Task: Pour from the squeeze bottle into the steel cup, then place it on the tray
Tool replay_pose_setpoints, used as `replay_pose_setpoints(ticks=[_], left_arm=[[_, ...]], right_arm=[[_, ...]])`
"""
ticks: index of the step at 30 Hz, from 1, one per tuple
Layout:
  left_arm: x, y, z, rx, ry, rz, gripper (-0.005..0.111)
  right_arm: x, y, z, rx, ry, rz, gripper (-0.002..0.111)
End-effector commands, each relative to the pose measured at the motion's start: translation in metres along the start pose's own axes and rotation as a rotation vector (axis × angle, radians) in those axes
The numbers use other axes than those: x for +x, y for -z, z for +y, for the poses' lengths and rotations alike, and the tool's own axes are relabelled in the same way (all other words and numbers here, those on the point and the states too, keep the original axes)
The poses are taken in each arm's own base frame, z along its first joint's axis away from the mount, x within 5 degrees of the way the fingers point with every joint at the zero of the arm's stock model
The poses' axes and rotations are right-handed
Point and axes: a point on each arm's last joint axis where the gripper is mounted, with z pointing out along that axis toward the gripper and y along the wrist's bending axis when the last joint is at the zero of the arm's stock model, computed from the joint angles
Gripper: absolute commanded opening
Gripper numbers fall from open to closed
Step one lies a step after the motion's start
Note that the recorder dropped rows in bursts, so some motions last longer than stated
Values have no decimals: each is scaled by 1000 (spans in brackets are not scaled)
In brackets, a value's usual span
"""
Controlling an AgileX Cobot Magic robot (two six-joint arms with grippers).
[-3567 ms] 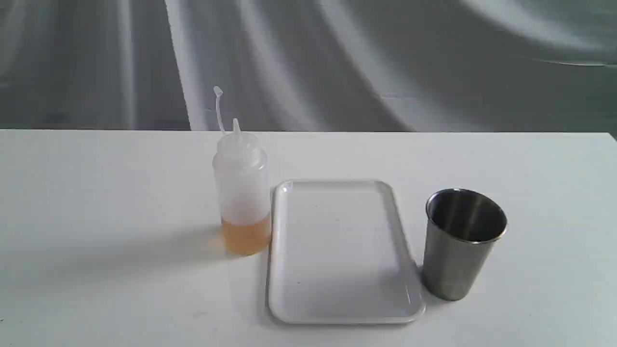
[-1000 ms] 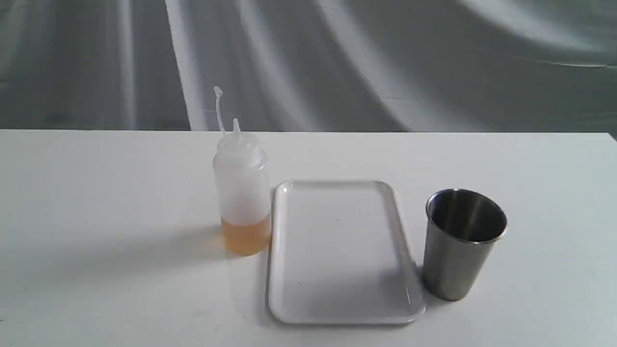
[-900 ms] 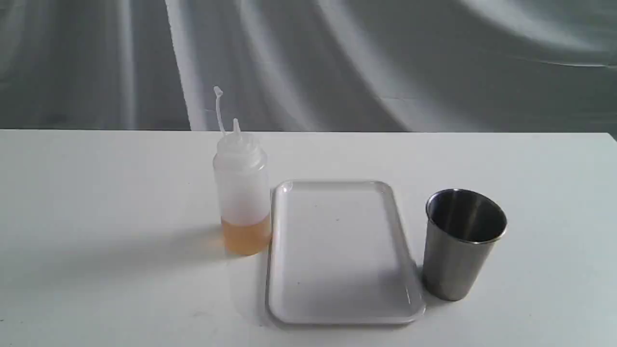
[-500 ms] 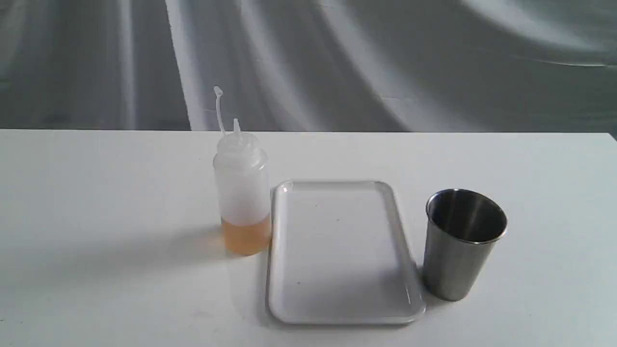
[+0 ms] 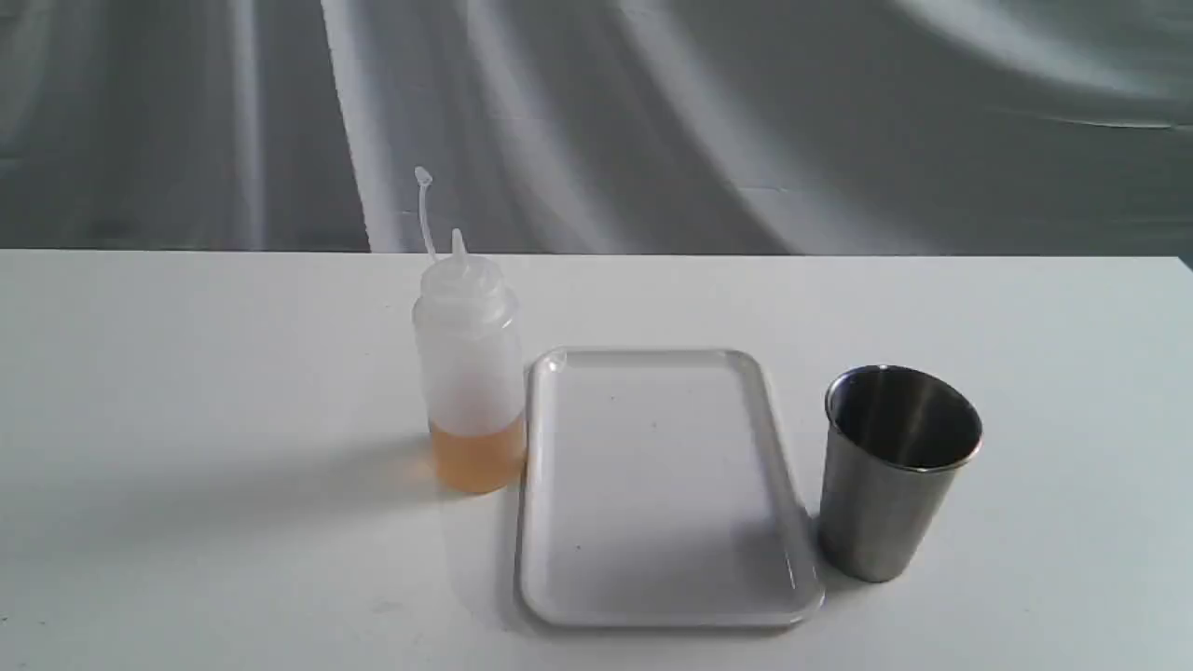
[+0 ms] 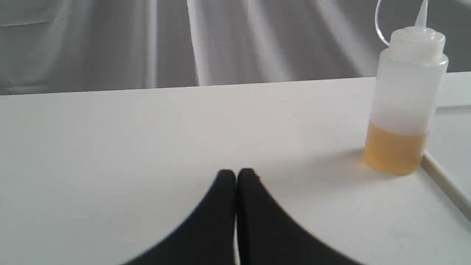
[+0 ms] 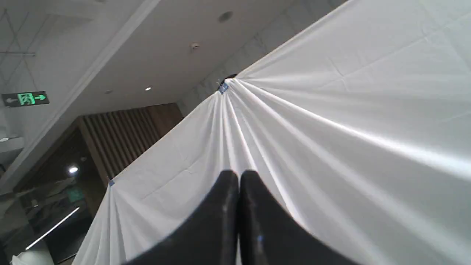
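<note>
Zero displacement is visible over the last few seconds. The squeeze bottle (image 5: 469, 373), the tray (image 5: 652, 485) and the steel cup (image 5: 897, 475) stand on the tabletop (image 5: 186, 373) exactly where they stood before. Neither hand has entered the exterior view. Judgement: the task is at its start, and the grasp of the bottle is not yet begun.

The left hand (image 6: 235, 175) is clenched, fingers pressed together, grasping nothing, low over the tabletop. The bottle stands upright ahead of this hand, off toward its tray side and well apart from it. The tray rim lies right beside the bottle. The cup is beyond the tray, farthest from this hand.

The right hand (image 7: 238, 175) is clenched and empty. It is aimed upward at the white drape (image 7: 331, 110), away from the tabletop.

Containers:
- Squeeze bottle: amber liquid (image 5: 477, 458) fills the lower part only. The nozzle (image 5: 458, 244) is uncapped, and the cap strap (image 5: 424, 210) stands up beside it.
- Steel cup: upright, and no liquid shows on the visible inner wall. The bottom is not fully in view.
- Tray: bears nothing.

The left hand must release its fingers before it can close around the bottle.
</note>
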Motion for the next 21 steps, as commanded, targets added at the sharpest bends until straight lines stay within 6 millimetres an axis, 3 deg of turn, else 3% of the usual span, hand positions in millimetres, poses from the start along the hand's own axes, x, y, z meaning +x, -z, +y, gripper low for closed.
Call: replay_pose_setpoints(ticks=[1,7,10,14,21], left_arm=[[1,0,0,-1,5,-6,0],[1,0,0,-1,5,-6,0],[1,0,0,-1,5,-6,0],[1,0,0,-1,5,-6,0],[1,0,0,-1,5,-6,0]], right_arm=[[5,-7,-13,56,-86,12,0],[24,-21,-29,86,-95,75,0],[39,-28,-28,63,11,124,0],[67,-39,-19,31,184,198,0],[125,-50,-16,109,302,391,0]])
